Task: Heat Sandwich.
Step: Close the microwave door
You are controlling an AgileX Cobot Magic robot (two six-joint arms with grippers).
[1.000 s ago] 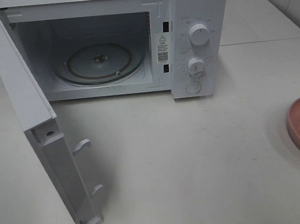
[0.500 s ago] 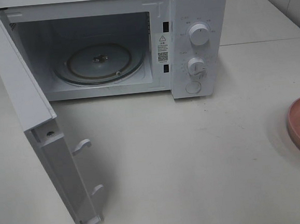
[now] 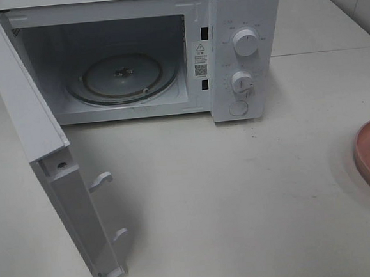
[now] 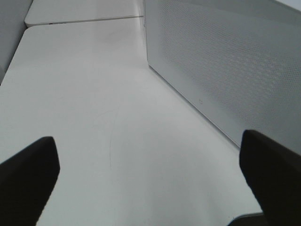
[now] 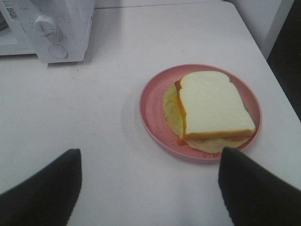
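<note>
Nothing had shifted: both tools, left (image 4: 150, 174) and right (image 5: 148, 188), stayed spread wide and empty, the sandwich (image 5: 211, 106) unlifted near the table's right edge.

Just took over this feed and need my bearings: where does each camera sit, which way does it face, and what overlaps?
Exterior high: above the table, looking down at the open microwave and plate edge; no robot parts show.
Left wrist: low beside the microwave's mesh door; open fingers frame it.
Right wrist: above the sandwich on the plate; open fingers frame it.
Shared: exterior and right wrist both show microwave knobs and plate.
</note>
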